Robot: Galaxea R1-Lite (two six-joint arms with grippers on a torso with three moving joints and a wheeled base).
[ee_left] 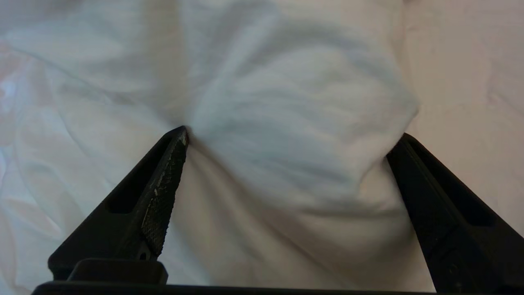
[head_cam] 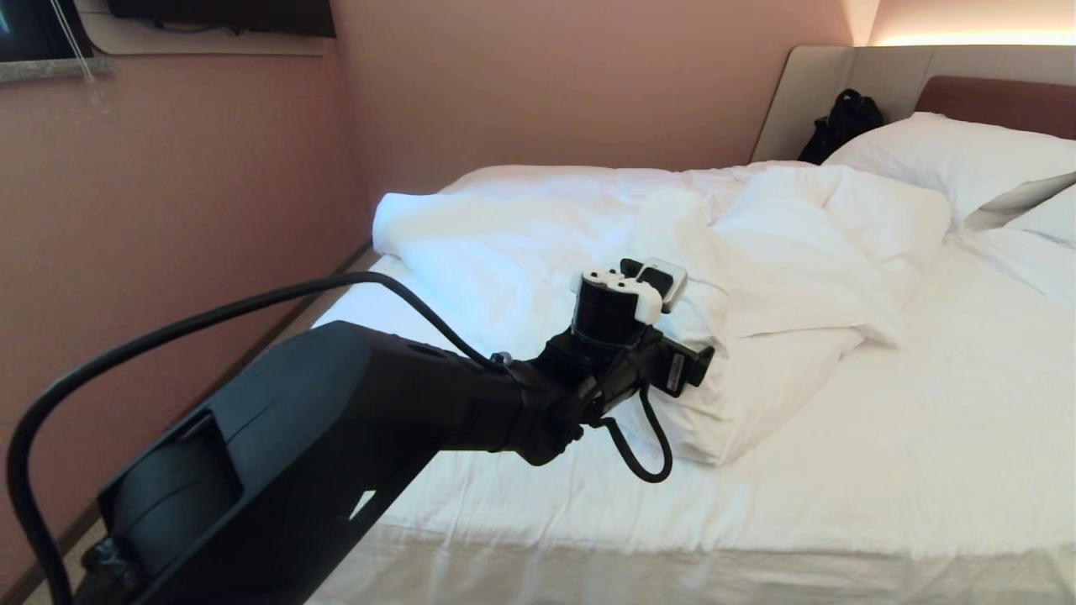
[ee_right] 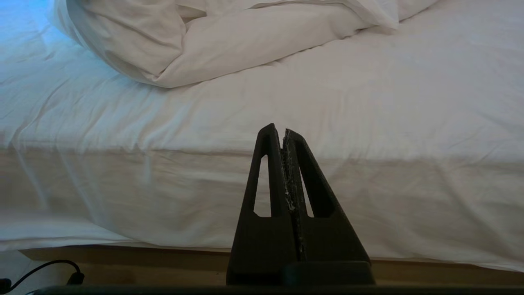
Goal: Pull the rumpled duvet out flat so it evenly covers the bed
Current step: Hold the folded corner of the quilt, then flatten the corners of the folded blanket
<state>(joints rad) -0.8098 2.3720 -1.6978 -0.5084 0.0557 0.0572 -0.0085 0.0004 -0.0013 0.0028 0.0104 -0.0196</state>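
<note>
The white duvet (head_cam: 807,244) lies bunched in a thick rumpled heap across the far half of the bed (head_cam: 925,437), with bare sheet showing in front of it. My left arm's wrist (head_cam: 618,315) reaches over the near fold of the heap. In the left wrist view my left gripper (ee_left: 292,134) stands open, wide, with a puffy bulge of duvet (ee_left: 286,102) between its fingers and both tips pressed into the cloth. My right gripper (ee_right: 279,129) is shut on nothing, low in front of the mattress side, with the duvet (ee_right: 229,37) lying beyond it.
Two white pillows (head_cam: 950,151) lie at the head end under the brown headboard (head_cam: 1000,101), with a black bag (head_cam: 845,122) beside them. A pink wall (head_cam: 210,210) runs close along the bed's far left side. A black cable (ee_right: 49,268) lies on the floor.
</note>
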